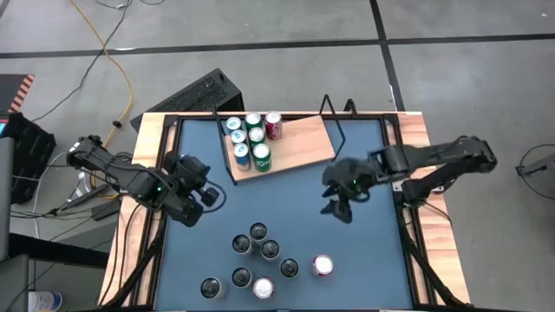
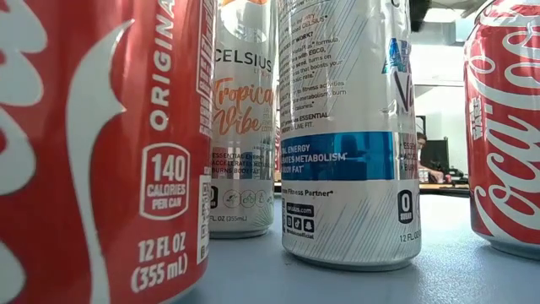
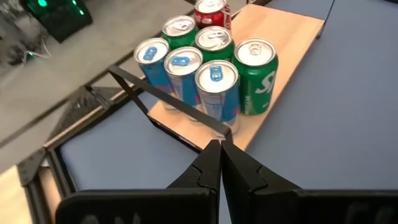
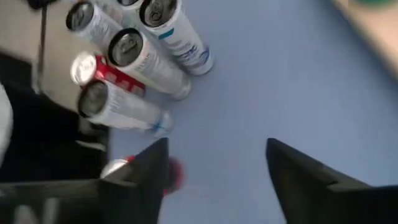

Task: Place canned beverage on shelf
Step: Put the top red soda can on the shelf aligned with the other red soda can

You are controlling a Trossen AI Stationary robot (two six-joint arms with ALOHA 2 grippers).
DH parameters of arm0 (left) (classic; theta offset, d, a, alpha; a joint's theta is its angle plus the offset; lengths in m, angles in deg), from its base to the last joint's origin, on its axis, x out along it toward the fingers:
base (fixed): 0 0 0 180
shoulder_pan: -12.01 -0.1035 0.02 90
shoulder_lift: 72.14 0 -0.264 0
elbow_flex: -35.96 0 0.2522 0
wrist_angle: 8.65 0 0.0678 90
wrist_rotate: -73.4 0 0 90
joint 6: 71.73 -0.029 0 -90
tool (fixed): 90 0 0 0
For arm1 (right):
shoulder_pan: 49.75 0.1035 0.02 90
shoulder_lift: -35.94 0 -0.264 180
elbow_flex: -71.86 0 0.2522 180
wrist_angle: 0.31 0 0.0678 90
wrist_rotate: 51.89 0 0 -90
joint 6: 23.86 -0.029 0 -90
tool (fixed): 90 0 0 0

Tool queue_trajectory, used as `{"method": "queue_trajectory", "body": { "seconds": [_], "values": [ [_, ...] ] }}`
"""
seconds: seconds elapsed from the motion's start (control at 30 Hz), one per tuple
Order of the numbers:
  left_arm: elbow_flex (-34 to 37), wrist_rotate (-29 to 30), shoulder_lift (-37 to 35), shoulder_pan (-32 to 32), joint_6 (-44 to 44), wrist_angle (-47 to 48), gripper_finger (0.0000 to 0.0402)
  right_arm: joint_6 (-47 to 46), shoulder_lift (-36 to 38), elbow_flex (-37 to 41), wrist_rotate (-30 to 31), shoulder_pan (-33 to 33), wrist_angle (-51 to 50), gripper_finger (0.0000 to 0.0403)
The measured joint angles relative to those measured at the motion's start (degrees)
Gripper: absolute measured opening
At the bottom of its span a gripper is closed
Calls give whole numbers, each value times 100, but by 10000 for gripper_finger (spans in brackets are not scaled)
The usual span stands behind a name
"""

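Seven cans stand on the shelf (image 1: 286,147), a light-wood board in black wire frame at the far side of the blue worktop (image 1: 364,260): three blue-white Red Bull cans (image 3: 216,87), three green cans (image 3: 255,78), one red can (image 1: 274,126), all upright, packed touching at the board's left end. My right pincer (image 1: 338,206) hangs w/ fingers wide apart, nothing between them, over bare worktop just in front of the shelf's right end. My left pincer (image 1: 208,198) sits fully closed, empty, near the worktop's left edge, pointing toward the shelf cans. Approx. eight more cans wait upright at the near side, incl. slim Celsius cans (image 2: 243,127) & a red Coca-Cola can (image 1: 323,265).
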Motion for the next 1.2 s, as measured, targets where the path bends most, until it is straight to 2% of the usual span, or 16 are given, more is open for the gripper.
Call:
{"method": "queue_trajectory", "body": {
  "seconds": [0.1,0.2,0.3,0.43,0.53,0.7,0.9,1.07,1.2],
  "values": [
    [0,149,2,136,14,158,0,-1481,-115,0,82,508,-49,285],
    [0,355,2,235,20,287,0,-2432,-329,0,0,965,-140,290],
    [0,486,4,299,4,405,0,-3073,-540,0,-64,1288,-245,289],
    [0,518,4,347,-34,511,0,-3715,-897,2,-439,1455,-251,286],
    [2,523,6,350,-36,517,0,-4103,-1162,-41,-396,1555,-344,286],
    [4,540,7,349,-10,520,0,-4089,-1446,-249,55,1689,-930,286],
    [7,583,7,374,88,554,0,-4254,-1510,-264,133,1719,-1011,286],
    [7,460,7,373,731,467,0,-3193,-1621,-271,112,1536,-1001,286],
    [9,417,45,245,927,255,0,-2780,-1660,-259,111,1293,-1055,285]
  ]
}}
